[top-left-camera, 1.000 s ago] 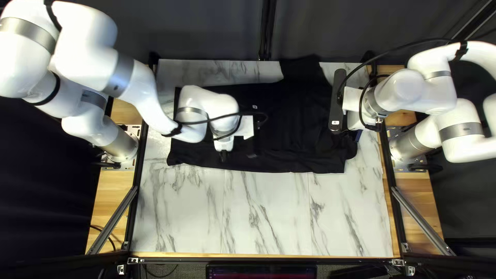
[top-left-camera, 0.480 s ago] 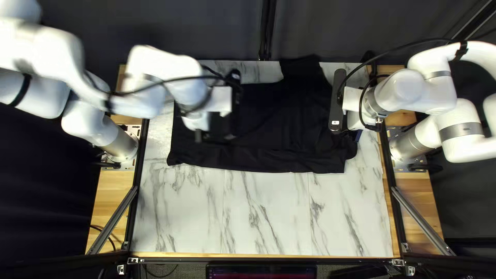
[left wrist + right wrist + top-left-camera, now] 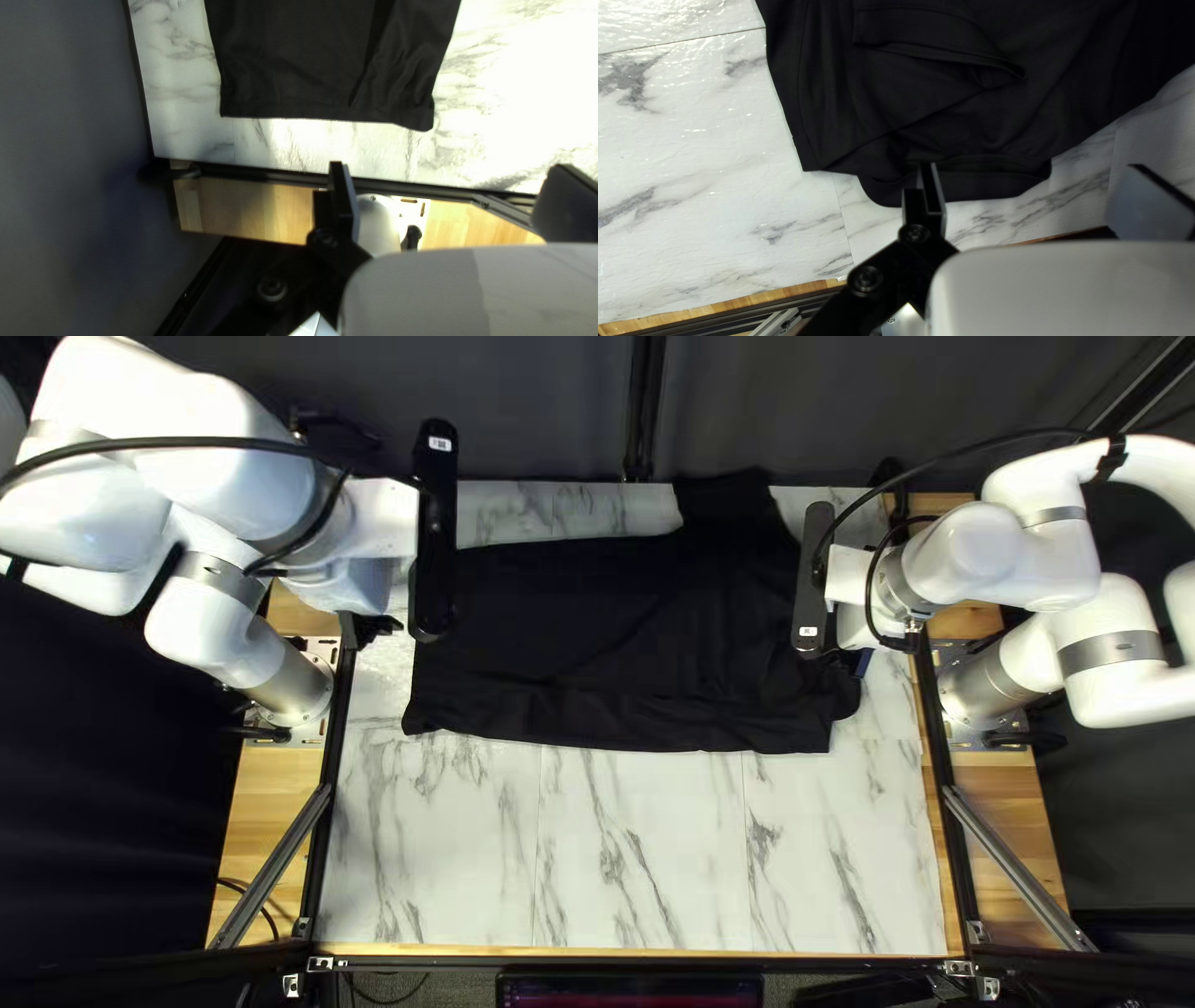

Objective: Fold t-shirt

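A black t-shirt (image 3: pixel 598 622) lies sideways across the table's far half, its hem end toward my left arm and a sleeve (image 3: pixel 735 504) stretching to the far edge. My left gripper (image 3: pixel 371 630) hangs beyond the hem; in the left wrist view that gripper (image 3: pixel 448 168) is open and empty, with the shirt's hem end (image 3: pixel 324 93) ahead of it. My right gripper (image 3: pixel 862 662) is above the shirt's neck end. The right wrist view has this gripper (image 3: pixel 1031 167) open, one finger overlapping the neckband (image 3: pixel 990 185) in view, folded fabric (image 3: pixel 927 68) ahead.
Bare marble-patterned tabletop (image 3: pixel 647 846) spans the near half. Metal rails (image 3: pixel 321 821) edge the table, with wooden strips outside them. A dark curtain (image 3: pixel 523 398) hangs behind the far edge.
My left arm has swung from over the middle of the shirt back toward its base, uncovering the fabric. The right arm and the shirt look unmoved.
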You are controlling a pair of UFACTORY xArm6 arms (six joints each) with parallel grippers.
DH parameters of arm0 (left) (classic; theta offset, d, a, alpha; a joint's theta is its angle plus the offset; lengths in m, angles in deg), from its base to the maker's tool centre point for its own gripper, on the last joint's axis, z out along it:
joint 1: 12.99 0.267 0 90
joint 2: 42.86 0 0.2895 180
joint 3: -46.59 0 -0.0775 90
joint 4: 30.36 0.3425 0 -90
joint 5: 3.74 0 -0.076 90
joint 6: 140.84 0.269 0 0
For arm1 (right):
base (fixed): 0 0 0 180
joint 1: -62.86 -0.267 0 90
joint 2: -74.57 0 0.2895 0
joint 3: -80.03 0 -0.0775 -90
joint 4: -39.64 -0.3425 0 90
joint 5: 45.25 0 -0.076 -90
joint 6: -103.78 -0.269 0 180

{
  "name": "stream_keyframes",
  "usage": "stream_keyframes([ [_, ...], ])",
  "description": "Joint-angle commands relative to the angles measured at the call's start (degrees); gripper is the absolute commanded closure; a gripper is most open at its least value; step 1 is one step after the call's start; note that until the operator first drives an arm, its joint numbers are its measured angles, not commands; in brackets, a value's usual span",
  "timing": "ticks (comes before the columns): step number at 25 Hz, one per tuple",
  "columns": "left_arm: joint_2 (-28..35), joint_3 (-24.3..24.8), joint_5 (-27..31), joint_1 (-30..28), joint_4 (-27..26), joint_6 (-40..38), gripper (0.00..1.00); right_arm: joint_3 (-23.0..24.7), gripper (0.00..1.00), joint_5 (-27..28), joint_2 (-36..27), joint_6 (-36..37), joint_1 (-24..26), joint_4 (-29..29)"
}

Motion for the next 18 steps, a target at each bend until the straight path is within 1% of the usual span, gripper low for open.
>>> stream_keyframes([
  [1,0.00,0.00,0.00,0.00,0.00,0.00,0.00,0.00,0.00,0.00,0.00,0.00,0.00,0.00],
  [10,0.00,0.00,0.00,0.00,0.00,0.00,0.00,0.00,0.00,0.00,0.00,0.00,0.00,0.00],
  [11,0.00,0.00,0.00,0.00,0.00,0.00,0.00,-0.12,0.00,-0.69,0.82,0.35,0.33,0.79],
  [12,0.00,0.00,0.00,0.00,0.00,0.00,0.00,-0.97,0.00,-2.57,3.53,1.00,0.97,1.24],
  [14,0.00,0.00,0.00,0.00,0.00,0.00,0.00,-3.18,0.00,-10.78,13.59,2.17,2.26,3.17],
  [15,0.00,0.00,0.00,0.00,0.00,0.00,0.00,-4.03,0.00,-13.87,17.39,2.42,2.60,4.09],
  [17,0.00,0.00,0.00,0.00,0.00,0.00,0.00,-6.22,0.00,-18.00,24.14,2.08,2.57,6.09],
  [18,0.00,0.00,0.00,0.00,0.00,0.00,0.00,-8.26,0.00,-20.51,29.25,1.54,2.07,7.95],
])
